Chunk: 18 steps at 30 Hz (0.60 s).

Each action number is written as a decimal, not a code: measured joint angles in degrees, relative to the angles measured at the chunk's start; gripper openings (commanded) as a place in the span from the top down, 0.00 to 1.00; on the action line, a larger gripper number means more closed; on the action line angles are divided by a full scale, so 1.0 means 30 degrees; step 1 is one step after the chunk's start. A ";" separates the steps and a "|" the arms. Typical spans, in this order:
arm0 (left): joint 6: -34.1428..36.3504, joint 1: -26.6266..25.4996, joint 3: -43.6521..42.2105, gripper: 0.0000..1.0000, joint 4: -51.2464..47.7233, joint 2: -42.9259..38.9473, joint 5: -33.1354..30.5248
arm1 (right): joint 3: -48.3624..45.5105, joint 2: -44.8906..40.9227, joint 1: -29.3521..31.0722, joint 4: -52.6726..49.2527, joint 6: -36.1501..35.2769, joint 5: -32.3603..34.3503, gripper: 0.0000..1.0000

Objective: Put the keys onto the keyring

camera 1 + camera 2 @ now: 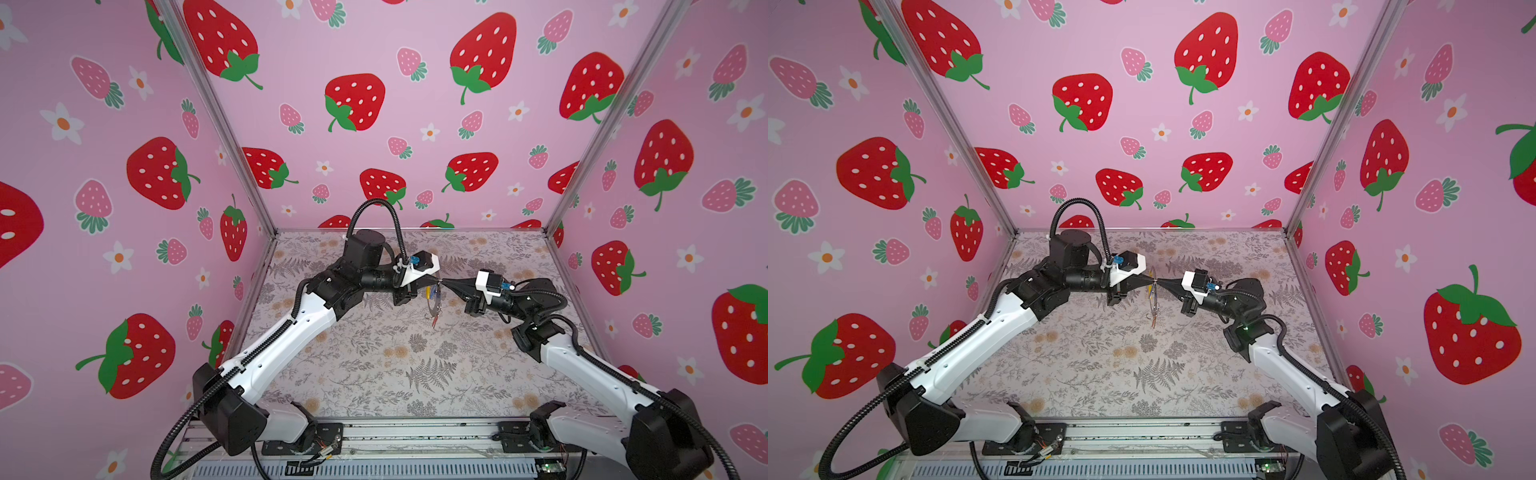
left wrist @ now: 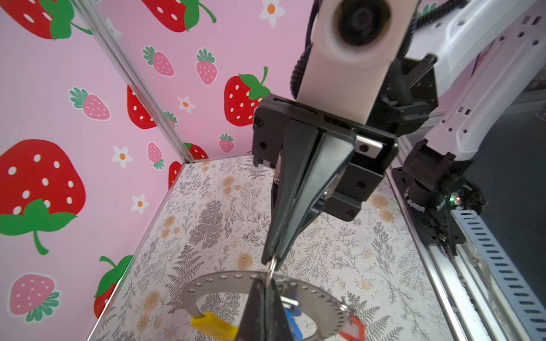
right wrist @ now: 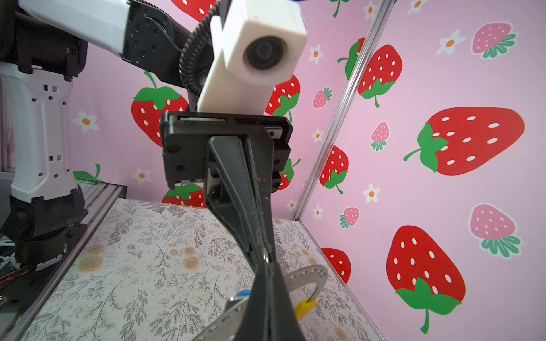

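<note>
The keyring (image 1: 432, 306), a flat grey hoop with punched holes, hangs in the air over the middle of the table. Three coloured tags dangle on it, one yellow, one blue and one red. My left gripper (image 2: 266, 285) and right gripper (image 3: 267, 267) meet tip to tip at the hoop's top rim, both shut on it. A small silver loop (image 2: 271, 267) shows between the two sets of tips. In both top views the grippers (image 1: 440, 284) (image 1: 1154, 284) touch above the hanging hoop (image 1: 1153, 307).
The floral table (image 1: 374, 365) lies beneath, walled by pink strawberry panels at the back and sides (image 1: 415, 124). A metal rail with the arm bases (image 1: 415, 436) runs along the front edge.
</note>
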 measured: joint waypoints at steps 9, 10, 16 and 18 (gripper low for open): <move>0.0634 -0.0255 0.1166 1.00 -0.1865 0.0306 -0.0590 | 0.0364 -0.0291 -0.0117 -0.2521 -0.1785 0.0663 0.71; 0.0736 -0.0328 0.1457 1.00 -0.2229 0.0372 -0.0816 | 0.0517 -0.0408 -0.0146 -0.3111 -0.2222 0.0831 0.70; 0.2047 -0.1384 0.3883 1.00 -0.4816 0.1246 -0.3490 | 0.1974 -0.1180 -0.0233 -0.7439 -0.5187 0.1800 0.69; 0.2550 -0.1858 0.4692 1.00 -0.5756 0.1654 -0.4561 | 0.2193 -0.1472 -0.0233 -0.8284 -0.5785 0.1982 0.69</move>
